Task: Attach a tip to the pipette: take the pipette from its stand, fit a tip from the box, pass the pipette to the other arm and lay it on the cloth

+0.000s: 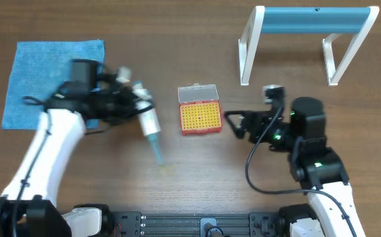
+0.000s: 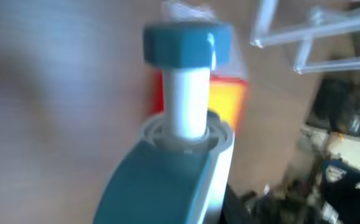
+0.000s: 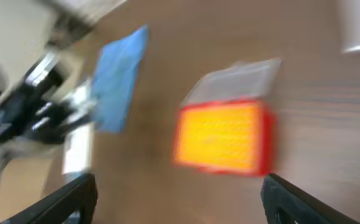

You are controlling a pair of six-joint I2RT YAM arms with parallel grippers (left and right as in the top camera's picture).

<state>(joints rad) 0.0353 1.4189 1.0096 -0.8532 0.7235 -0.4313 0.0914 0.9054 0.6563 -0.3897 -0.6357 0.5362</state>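
Since the pipette (image 1: 149, 122) clenched in the left gripper (image 1: 130, 104) seems light but slick, take its body below that grip; right gripper (image 1: 233, 125) gapes.

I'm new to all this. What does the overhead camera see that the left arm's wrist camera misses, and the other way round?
The overhead view adds the blue cloth at the table's left and the pipette at full length, its tapering lower end pointing towards the arms' bases. The left wrist view adds a close look at the blue plunger cap on its white stem. Both share the pipette, the red tip box and the stand.
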